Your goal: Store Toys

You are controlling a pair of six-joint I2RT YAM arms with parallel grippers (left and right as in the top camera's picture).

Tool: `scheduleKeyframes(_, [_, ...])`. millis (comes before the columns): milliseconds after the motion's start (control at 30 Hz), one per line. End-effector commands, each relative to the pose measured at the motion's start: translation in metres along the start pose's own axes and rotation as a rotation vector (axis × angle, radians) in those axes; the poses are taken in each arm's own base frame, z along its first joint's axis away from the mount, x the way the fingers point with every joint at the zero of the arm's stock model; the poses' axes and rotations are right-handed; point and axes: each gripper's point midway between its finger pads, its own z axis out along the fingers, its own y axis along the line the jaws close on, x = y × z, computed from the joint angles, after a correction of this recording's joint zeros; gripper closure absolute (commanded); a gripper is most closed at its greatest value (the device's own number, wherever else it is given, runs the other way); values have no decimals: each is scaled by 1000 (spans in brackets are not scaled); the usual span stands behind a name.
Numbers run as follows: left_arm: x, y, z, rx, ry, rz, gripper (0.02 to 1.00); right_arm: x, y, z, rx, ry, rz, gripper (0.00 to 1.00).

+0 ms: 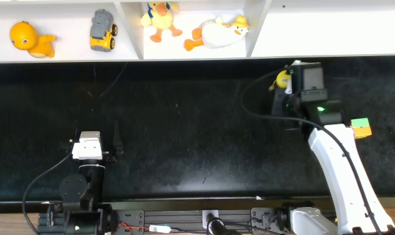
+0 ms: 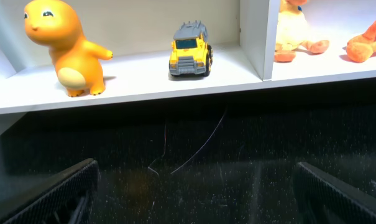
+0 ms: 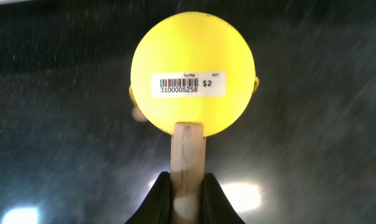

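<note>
A yellow ball-headed toy [image 3: 192, 50] on a wooden handle [image 3: 188, 149] is held above the black table, and my right gripper [image 3: 188, 194] is shut on that handle. From above, the yellow toy [image 1: 283, 79] and the right gripper [image 1: 287, 88] sit at the table's far right, just in front of the white shelf [image 1: 197, 52]. My left gripper [image 2: 197, 199] stands open with nothing between its fingers, low near the front left [image 1: 87, 145] and facing the shelf.
On the shelf sit an orange dinosaur [image 1: 31, 38], a yellow truck [image 1: 103, 31], a yellow duck plush [image 1: 161, 18] and a white duck plush [image 1: 217, 32]. A multicoloured cube [image 1: 360, 127] lies on the table beside the right arm. White dividers [image 2: 257, 37] split the shelf.
</note>
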Motion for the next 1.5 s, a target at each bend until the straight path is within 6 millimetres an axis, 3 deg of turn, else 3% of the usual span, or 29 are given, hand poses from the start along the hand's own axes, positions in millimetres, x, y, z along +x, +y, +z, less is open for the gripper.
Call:
scheduleKeyframes(33, [-1, -2, -1, 12, -9, -3, 20, -12, 1, 10, -4, -35, -198, 956])
scheduleKeyframes(200, [-1, -2, -1, 12, -9, -3, 20, -40, 7, 29, -5, -67, -229, 958])
scheduleKeyframes(500, [-1, -2, -1, 12, -9, -3, 20, -110, 18, 55, 2, -115, -271, 956])
scheduleKeyframes(667, [-1, -2, -1, 12, -9, -3, 20, -137, 23, 68, 1, -134, -269, 950])
scheduleKeyframes(800, [-1, -2, -1, 12, -9, -3, 20, -146, 25, 80, 1, -132, -270, 947])
scheduleKeyframes(1067, [-1, -2, -1, 12, -9, -3, 20, -147, 29, 97, -14, -129, -270, 899])
scheduleKeyframes(1133, [-1, -2, -1, 12, -9, -3, 20, -150, 31, 97, -26, -142, -270, 807])
scheduleKeyframes(1167, [-1, -2, -1, 12, -9, -3, 20, -150, 31, 97, -26, -144, -270, 689])
scheduleKeyframes(1300, [-1, -2, -1, 12, -9, -3, 20, -147, 34, 92, -45, -133, -255, 439])
scheduleKeyframes(1433, [-1, -2, -1, 12, -9, -3, 20, -145, 33, 71, -46, -130, -247, 229])
scheduleKeyframes(1500, [-1, -2, -1, 12, -9, -3, 23, -135, 27, 52, -30, -99, -246, 148])
